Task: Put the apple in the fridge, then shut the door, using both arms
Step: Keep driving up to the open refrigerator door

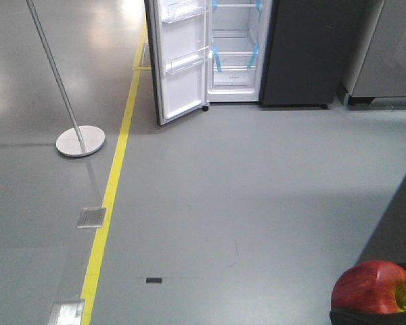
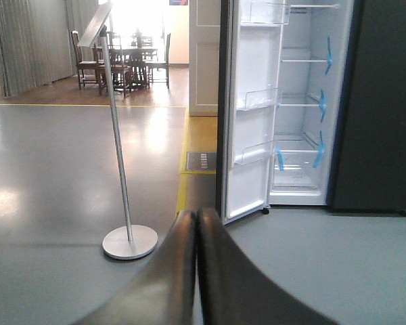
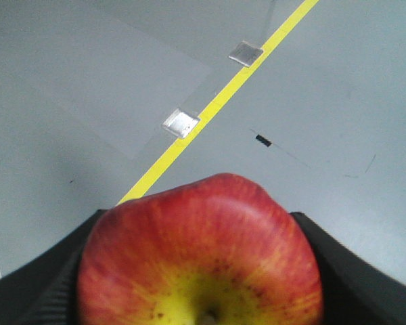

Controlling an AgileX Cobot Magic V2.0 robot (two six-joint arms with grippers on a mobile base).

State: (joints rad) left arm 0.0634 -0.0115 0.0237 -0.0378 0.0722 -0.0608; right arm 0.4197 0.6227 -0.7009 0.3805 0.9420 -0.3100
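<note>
Nearest, in the right wrist view: apple [image 3: 199,264], red with a yellow stem dip, clamped between the right fingers [image 3: 44,288], black and pressed against both its flanks. In the front view, the same apple low in the corner, well short of the fridge [image 1: 311,54], with a wide stretch of bare grey floor [image 1: 257,196] between. Left fingers [image 2: 179,271] pressed together tip to tip, holding nothing, pointed toward the fridge.

Farther out, off the fridge's door side and nearer than the fridge: a yellow line [image 1: 111,196] along the floor and a metal stand [image 1: 80,141] on a round base.

Farthest, the fridge itself: dark outside, white inside, door [image 1: 183,68] swung wide, clear shelves and blue tape strips showing.

Judged progress: early. Apple in grip, nothing more. Left to do: cross the floor to the fridge, set the apple on a shelf, let go, back out, then swing the door shut, likely with the free left arm.

Hidden or unclear: lower part of the apple cut off in both views. Right fingers seen only as dark edges, tips out of sight. Both arms out of frame. Fridge top cropped in the front view, upper shelves seen only from the left wrist. Dark half of the fridge shut, inside unseen.
</note>
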